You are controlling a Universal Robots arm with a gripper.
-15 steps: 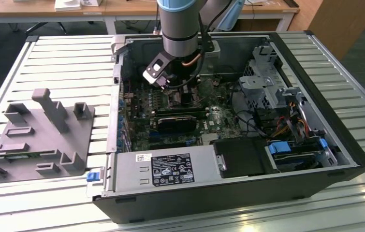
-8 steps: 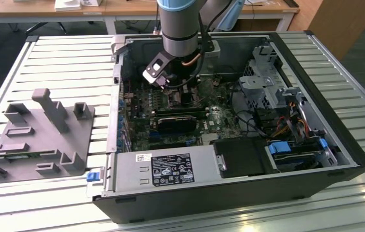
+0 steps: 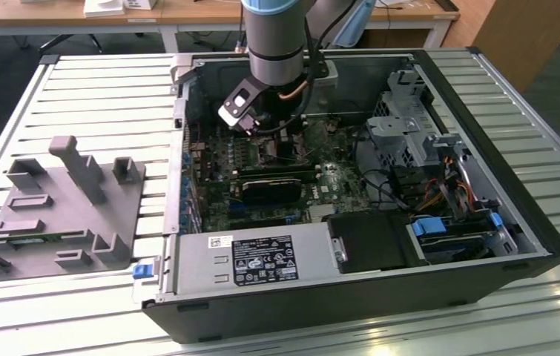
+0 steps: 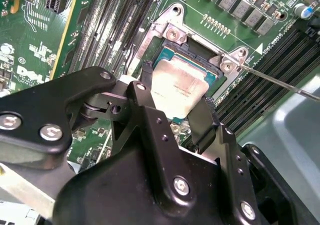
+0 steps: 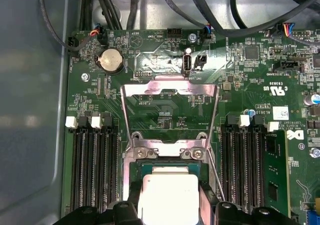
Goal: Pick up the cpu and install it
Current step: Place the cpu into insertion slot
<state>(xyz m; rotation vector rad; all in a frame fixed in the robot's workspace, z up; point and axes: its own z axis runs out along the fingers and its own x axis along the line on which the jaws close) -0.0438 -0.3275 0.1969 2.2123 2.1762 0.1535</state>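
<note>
Friend: Where is the cpu (image 4: pixel 180 87) right now?

Me: I see it right at the socket (image 4: pixel 172 34) on the green board (image 5: pixel 250 75), shiny side up. It lies flat inside the socket's metal frame. I can't tell if it sits all the way down.

Friend: And the jaws?

Me: They are mostly open, with the cpu in the middle. One of the black fingers (image 4: pixel 202 122) is pressed on one edge, and the other is on the edge across from it. So I think they are holding it.

Friend: Which way does it lie from the jaws?

Me: Not off to any side. It is straight between them. It looks square, so I see no long side, and its edges run along the socket's edges.

Friend: Is the socket open?

Me: Yes. Its metal lid (image 5: pixel 170 92) is flipped back, and the thin lever (image 4: pixel 280 82) is swung out.

Friend: What is around it?

Me: The board is inside the open computer case (image 3: pixel 359 304) on the slatted table (image 3: pixel 92 89). The arm (image 3: pixel 274 37) reaches down into it. A grey stand (image 3: pixel 62 208) sits beside the case, well apart from the jaws.
</note>
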